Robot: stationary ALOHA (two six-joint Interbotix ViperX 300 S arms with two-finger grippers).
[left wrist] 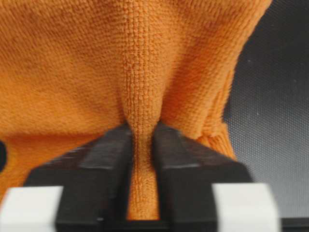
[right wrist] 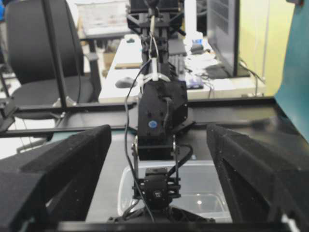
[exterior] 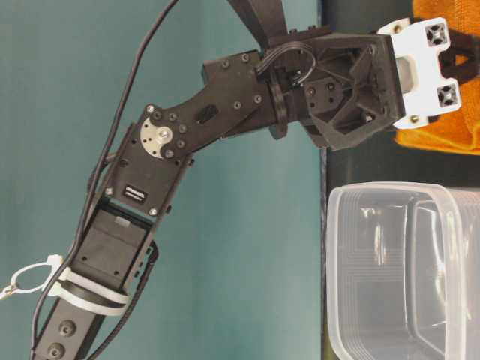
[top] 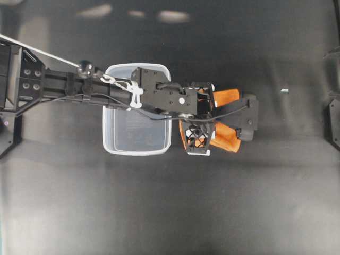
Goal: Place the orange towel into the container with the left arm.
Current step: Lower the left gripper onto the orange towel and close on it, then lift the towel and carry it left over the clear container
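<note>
Our left gripper pinched a fold of the towel, jaws nearly closed, just beside the tub; our right gripper stood wide open.

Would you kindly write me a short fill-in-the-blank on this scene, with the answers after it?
1. The left gripper is pinching a fold of the ___ towel.
2. The container is ___ inside.
3. The towel lies ___ the container.
4. The right gripper is ___.

Answers: orange; empty; outside; open
</note>
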